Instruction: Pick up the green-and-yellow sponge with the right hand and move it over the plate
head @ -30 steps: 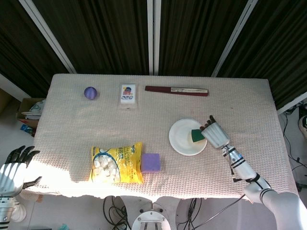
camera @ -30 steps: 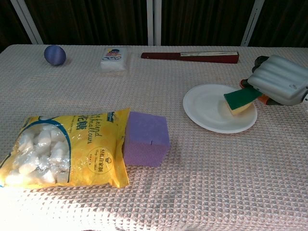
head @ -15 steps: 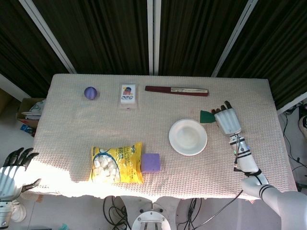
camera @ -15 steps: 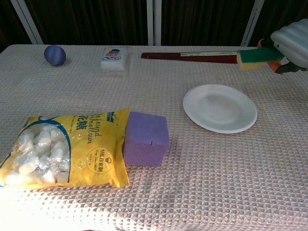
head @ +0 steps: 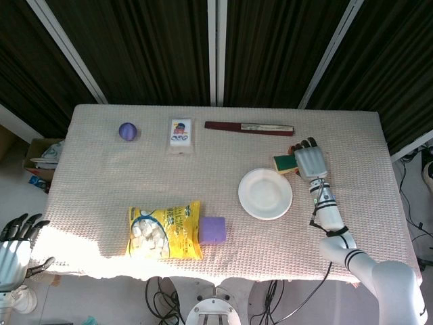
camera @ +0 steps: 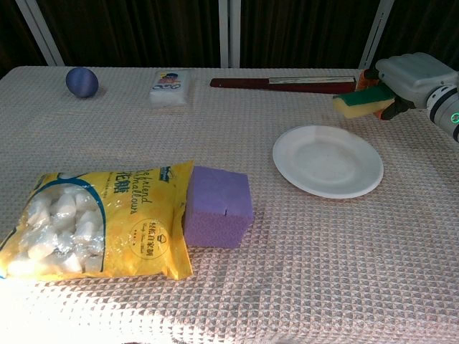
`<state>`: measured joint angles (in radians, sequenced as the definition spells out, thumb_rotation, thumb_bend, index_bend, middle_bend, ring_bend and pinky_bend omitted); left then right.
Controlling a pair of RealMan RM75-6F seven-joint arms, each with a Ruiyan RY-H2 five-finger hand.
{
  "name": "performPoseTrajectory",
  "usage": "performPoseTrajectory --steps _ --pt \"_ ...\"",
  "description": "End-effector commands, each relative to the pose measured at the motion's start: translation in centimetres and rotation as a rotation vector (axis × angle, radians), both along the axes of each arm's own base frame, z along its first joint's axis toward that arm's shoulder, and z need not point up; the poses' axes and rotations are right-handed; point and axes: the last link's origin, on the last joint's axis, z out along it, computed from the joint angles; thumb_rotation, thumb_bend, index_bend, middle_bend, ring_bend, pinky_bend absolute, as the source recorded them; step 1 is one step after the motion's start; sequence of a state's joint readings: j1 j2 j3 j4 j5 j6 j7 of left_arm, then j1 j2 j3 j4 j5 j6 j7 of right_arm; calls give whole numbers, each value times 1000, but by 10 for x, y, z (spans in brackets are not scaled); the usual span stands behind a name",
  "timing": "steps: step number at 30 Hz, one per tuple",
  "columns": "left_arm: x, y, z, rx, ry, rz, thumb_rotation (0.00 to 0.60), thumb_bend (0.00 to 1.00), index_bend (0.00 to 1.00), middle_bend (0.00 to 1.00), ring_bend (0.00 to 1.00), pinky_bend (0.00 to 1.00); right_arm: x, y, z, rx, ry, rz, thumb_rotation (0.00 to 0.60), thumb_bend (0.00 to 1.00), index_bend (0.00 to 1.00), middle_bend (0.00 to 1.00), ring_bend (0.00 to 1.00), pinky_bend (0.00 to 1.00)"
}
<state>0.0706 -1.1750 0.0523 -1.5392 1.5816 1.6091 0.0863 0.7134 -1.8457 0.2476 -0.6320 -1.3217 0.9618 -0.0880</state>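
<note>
One relation governs the coming move: the green-and-yellow rectangular sponge [head: 285,163] [camera: 366,102], grasped in the right hand [head: 309,159] [camera: 406,74], hangs in the air at the far right edge of the round white plate [head: 265,193] [camera: 328,160], not above its middle. In the head view the sponge overlaps only the plate's upper right rim; in the chest view it sits beyond the plate's far edge, raised off the woven cream counter [head: 101,176]. The plate's centre lies toward the robot and to its left from the sponge. The sponge's long axis runs roughly left to right, green face up, projecting leftward from the fingers. A short carry inward would, by this judgement, centre it. The left hand [head: 15,242], fingers spread and holding nothing, sits off the counter's near left corner, well apart from the plate.
</note>
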Motion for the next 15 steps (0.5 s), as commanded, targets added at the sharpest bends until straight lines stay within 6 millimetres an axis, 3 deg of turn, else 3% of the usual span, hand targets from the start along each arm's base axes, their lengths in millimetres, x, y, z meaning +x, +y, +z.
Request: performPoseTrajectory --steps 1,10,15 --pt "1 2 -1 -3 -5 -3 600 16 241 146 83 131 -3 -3 -1 11 3 -27 600 293 260 290 152 148" --pt "2 4 1 -2 -8 -9 600 16 241 146 83 131 -17 0 9 24 -35 -95 600 15 37 158 27 62" --pt "2 5 2 1 -9 -13 600 16 241 146 83 131 -22 16 30 22 -99 -73 600 0 0 110 0 24"
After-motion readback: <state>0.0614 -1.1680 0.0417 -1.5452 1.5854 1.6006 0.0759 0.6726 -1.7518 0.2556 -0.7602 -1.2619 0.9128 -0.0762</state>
